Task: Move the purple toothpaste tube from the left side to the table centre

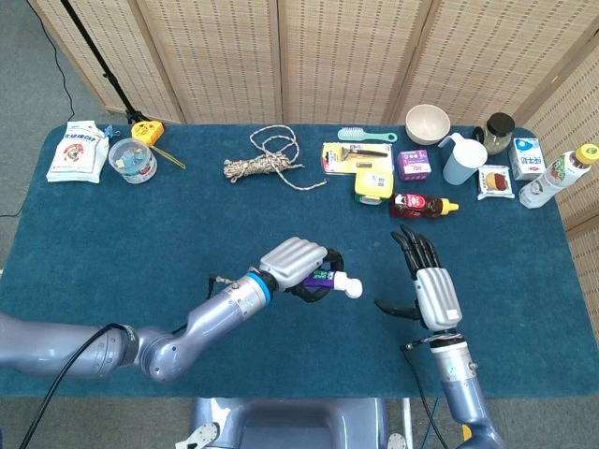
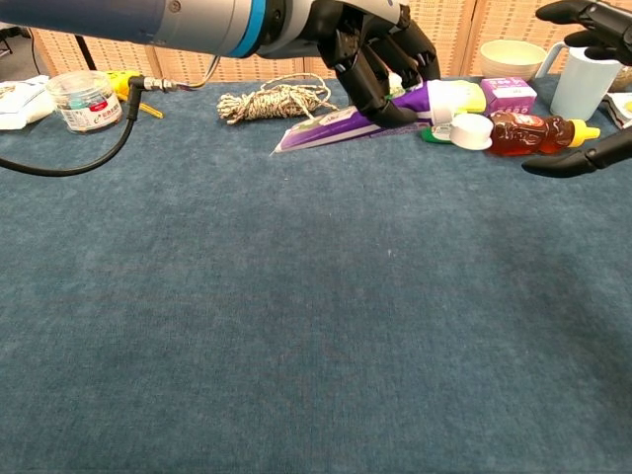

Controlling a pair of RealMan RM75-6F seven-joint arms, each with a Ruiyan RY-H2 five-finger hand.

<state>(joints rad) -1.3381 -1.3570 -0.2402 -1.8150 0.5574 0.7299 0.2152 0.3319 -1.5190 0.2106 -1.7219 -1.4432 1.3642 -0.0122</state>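
- The left hand [image 1: 298,265] grips the purple toothpaste tube [image 2: 341,123] with its fingers curled round the tube's upper part, close behind the white cap [image 1: 350,288].
- In the chest view the tube hangs tilted above the blue worktop [image 2: 296,326], its flat crimped end lowest and pointing towards 8 o'clock, its cap end raised towards 2 o'clock.
- In the head view the tube sits near the middle of the worktop, with its cap pointing towards 3 o'clock.
- The right hand [image 1: 427,283] holds nothing; its fingers are straight and spread towards 12 o'clock, and the thumb sticks out towards 9 o'clock, near the cap but apart from it.
- Along the far edge lie a coil of rope [image 1: 270,159], a yellow box [image 1: 371,185], a purple box [image 1: 413,165], a brown syrup bottle [image 1: 421,205], a cream bowl [image 1: 427,123] and a pale blue jug [image 1: 463,159].
- At the far left corner stand a clear tub [image 1: 132,159] and a white packet [image 1: 79,151].
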